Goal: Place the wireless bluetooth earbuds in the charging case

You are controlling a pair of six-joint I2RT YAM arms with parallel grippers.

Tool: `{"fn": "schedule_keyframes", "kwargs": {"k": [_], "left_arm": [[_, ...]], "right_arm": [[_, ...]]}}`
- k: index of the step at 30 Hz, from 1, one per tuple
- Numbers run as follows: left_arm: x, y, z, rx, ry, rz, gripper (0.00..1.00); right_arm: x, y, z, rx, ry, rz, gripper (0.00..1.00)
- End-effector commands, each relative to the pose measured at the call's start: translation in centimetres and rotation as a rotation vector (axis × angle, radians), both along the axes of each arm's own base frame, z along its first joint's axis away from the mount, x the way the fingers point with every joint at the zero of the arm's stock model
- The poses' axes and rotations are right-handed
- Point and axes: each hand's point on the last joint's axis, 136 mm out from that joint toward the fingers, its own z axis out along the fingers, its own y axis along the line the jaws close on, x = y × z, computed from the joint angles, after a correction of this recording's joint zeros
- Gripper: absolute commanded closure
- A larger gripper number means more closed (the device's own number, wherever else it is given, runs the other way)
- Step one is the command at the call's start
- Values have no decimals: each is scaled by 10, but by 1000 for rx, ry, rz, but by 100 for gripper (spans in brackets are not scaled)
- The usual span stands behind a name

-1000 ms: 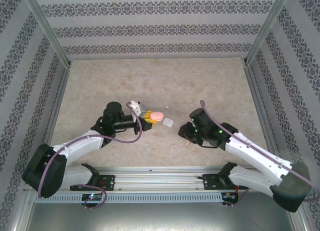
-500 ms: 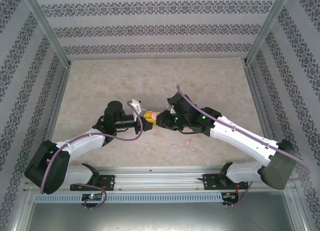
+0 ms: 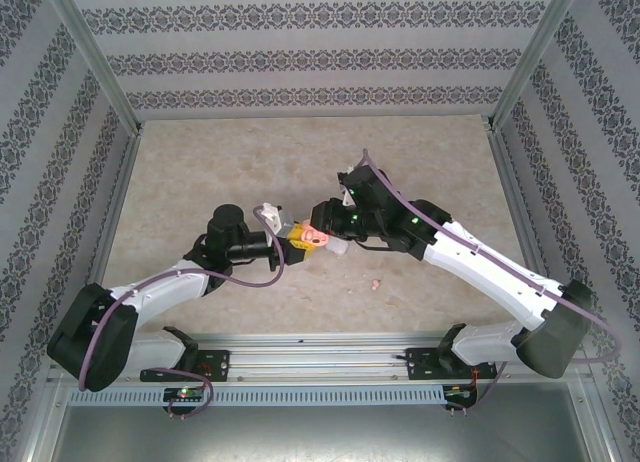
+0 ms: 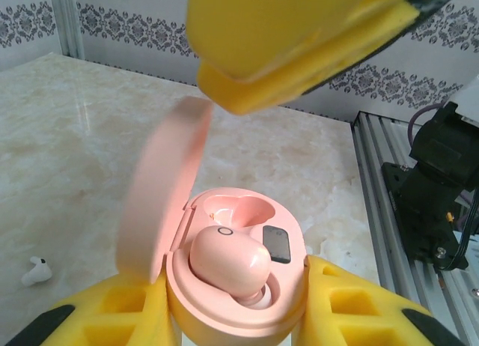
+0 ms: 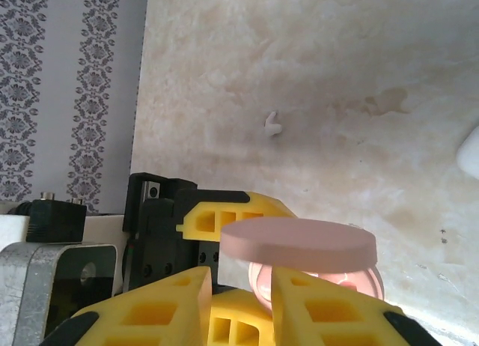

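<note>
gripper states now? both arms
Left gripper: closed on the open pink charging case.
Right gripper: part open, empty.

No legible words, brand names or numbers on any surface.

Only sign-like mark, left wrist view: a small thin ring outline printed on the pink earbud seated in the open pink charging case point(image 4: 217, 323).

Dark rectangular panel point(image 4: 277, 243) on the case's inner deck, at 2 o'clock from the earbud: blank, no characters to read.

Wallpaper point(image 4: 127, 28) bands are ornamental pattern, not lettering.
</note>
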Motion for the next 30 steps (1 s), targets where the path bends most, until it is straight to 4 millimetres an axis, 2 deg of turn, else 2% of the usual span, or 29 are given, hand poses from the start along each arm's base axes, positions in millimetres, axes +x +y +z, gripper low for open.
{"fn": "schedule_keyframes", "kwargs": {"k": [1, 7, 13, 20, 30], "left_arm": [[-5, -1, 16, -34, -150, -13, 84], [-1, 7, 24, -44, -286, 49, 85], [0, 10, 33, -67, -371, 78, 89], [-1, 17, 35, -41, -431, 120, 90], [0, 16, 26, 11, -433, 127, 90]], "right_arm": [[3, 3, 8, 10, -27, 10, 73], [-9, 2, 4, -4, -53, 34, 73], [-16, 11, -4, -16, -91, 50, 74], [-11, 16, -3, -23, -118, 43, 74], [-6, 24, 5, -34, -162, 48, 74]]}}
